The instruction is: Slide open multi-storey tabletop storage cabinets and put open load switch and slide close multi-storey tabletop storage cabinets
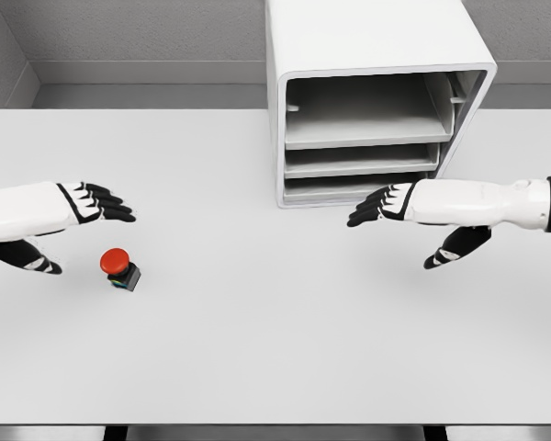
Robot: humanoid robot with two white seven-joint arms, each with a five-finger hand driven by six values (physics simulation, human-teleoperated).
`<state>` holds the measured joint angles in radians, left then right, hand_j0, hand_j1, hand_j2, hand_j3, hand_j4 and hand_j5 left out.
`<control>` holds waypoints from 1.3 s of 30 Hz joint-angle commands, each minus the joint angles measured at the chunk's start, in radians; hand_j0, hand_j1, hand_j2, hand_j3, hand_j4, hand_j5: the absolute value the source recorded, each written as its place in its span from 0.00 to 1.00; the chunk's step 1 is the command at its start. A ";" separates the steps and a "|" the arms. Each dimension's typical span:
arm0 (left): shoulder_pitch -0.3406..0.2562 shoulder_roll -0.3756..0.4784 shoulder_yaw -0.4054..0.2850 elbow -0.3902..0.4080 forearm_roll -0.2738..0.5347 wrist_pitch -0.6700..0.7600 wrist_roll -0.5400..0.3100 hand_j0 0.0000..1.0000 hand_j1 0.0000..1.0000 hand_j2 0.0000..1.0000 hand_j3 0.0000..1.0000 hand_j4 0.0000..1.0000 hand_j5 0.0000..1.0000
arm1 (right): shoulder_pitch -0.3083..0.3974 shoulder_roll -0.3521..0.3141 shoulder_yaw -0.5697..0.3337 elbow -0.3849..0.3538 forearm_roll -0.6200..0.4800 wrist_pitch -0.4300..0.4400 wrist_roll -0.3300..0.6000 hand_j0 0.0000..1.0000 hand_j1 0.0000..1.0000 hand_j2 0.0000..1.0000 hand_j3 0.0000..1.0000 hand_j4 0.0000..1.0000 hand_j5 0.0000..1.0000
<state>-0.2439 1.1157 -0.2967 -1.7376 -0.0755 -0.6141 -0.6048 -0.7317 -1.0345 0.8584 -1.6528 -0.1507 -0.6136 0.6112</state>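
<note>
On white tabletop (257, 349): red-capped load switch (119, 268) front left, just beside left robot hand (69, 216), fingers spread, empty. Storage cabinet (376, 101) at back, three drawers seemingly pushed in. Right robot hand (395, 207) before lowest drawer, spread, holding nothing.

The switch (119, 268) at lower left has a red cap on a dark grey base. The cabinet (376, 55) at upper right is white with pale grey trays, the table (275, 349) plain white. Each robot hand, left (69, 216) and right (409, 213), is white with black fingers.
</note>
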 commanded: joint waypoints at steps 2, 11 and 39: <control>0.000 0.004 -0.007 -0.007 -0.001 0.003 -0.006 1.00 1.00 1.00 1.00 1.00 1.00 | -0.002 0.001 0.001 0.001 -0.007 0.003 0.000 1.00 1.00 1.00 1.00 1.00 1.00; -0.011 -0.142 -0.059 0.024 -0.125 0.003 -0.004 1.00 1.00 1.00 1.00 1.00 1.00 | -0.026 0.062 0.008 0.004 -0.009 0.003 0.000 1.00 1.00 1.00 1.00 1.00 1.00; -0.018 -0.180 -0.114 0.136 -0.230 0.003 0.069 0.73 0.73 0.73 0.73 0.73 0.73 | -0.190 0.197 0.011 0.172 0.146 0.294 0.000 1.00 1.00 1.00 1.00 1.00 1.00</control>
<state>-0.2623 0.9359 -0.4099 -1.6121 -0.3123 -0.6132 -0.5383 -0.9219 -0.8385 0.8693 -1.4798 -0.0219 -0.3513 0.6113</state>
